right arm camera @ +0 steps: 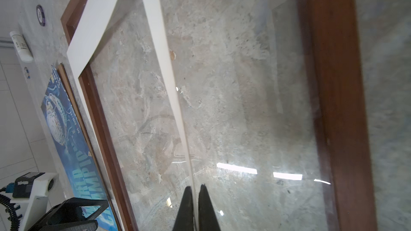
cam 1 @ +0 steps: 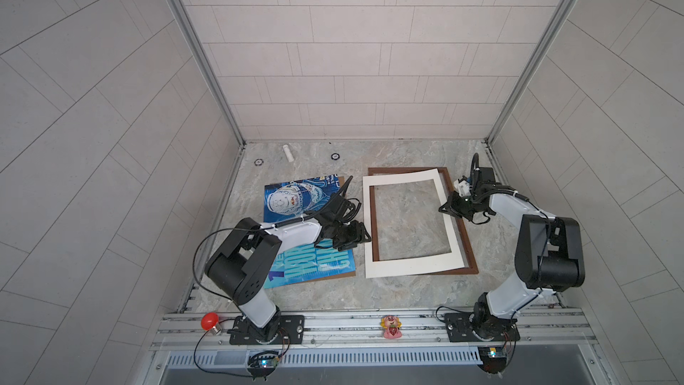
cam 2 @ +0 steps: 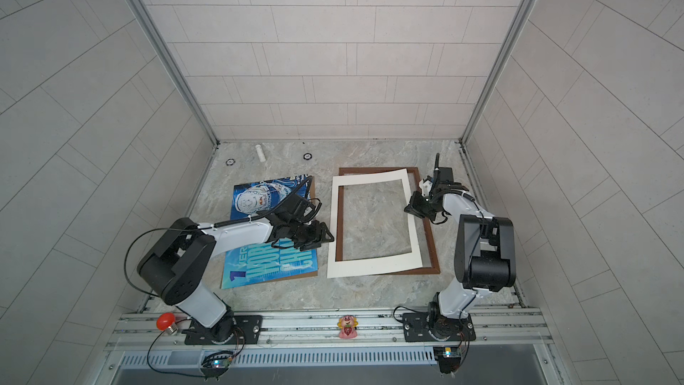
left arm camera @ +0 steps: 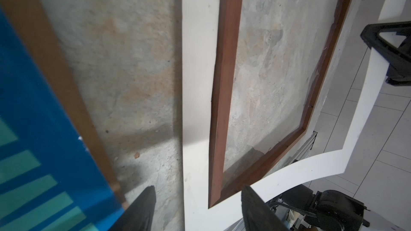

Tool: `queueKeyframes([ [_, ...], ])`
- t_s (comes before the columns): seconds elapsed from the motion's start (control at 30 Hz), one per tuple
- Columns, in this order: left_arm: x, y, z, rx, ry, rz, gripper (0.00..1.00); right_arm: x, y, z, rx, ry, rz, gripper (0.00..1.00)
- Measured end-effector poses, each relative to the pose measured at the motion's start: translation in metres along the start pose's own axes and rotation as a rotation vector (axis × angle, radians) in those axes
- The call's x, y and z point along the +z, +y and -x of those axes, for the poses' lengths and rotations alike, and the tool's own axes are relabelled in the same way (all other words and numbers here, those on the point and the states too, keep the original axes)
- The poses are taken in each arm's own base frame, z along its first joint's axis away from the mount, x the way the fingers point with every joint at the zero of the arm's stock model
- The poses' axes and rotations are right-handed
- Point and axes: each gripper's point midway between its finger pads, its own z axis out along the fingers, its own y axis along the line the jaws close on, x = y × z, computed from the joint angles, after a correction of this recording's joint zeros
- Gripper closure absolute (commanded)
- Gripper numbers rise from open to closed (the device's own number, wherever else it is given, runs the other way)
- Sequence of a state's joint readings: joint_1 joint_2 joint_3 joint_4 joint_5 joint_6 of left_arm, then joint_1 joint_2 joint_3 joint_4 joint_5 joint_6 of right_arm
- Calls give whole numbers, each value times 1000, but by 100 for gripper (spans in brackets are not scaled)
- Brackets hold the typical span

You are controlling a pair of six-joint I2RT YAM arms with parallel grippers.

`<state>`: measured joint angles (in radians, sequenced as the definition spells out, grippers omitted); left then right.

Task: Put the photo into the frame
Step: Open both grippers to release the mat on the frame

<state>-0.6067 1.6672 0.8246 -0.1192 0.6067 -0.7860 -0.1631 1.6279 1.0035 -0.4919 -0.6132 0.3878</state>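
The photo [cam 1: 292, 194] lies on a brown board [left arm camera: 55, 63], just beside the released left jaws. The right jaws clench the mat [cam 1: 407, 262] over the frame [right arm camera: 333, 85].

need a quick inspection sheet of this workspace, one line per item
surface: marbled grey table, flat.
job's things: photo lies on brown backing board, outside the frame; cream mat sits askew on frame.
clutter: white tube and two round tokens at back; red bulb, pink figurine on front rail.
grippers: left gripper open, empty, at mat's edge nearest photo; right gripper shut on mat's opposite edge.
cables: black cable runs along left arm, loops free.
surroundings: grey tiled walls on three sides.
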Motion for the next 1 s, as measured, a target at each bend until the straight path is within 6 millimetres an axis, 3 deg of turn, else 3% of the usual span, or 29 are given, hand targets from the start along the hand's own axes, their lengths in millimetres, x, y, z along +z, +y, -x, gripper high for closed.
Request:
queueKeyframes([
  [0.27, 13, -9, 5, 8, 11, -68, 32, 1, -9, 7, -7, -31, -49, 100],
  [0.5, 21, -21, 11, -4, 0, -164, 34, 15, -18, 3, 7, -7, -57, 100],
  [0.6, 22, -22, 11, -20, -12, -198, 42, 20, -20, 1, 15, 2, -55, 100],
  [0.73, 22, -27, 12, -39, -21, -235, 67, 22, -19, 0, 19, 8, -45, 100],
  [0.9, 16, -37, 16, -26, -44, -264, 76, 22, -17, -1, 14, 9, -37, 100],
  [1.0, 9, -45, 19, -20, -63, -284, 82, 23, -16, -2, 14, 12, -36, 81],
])
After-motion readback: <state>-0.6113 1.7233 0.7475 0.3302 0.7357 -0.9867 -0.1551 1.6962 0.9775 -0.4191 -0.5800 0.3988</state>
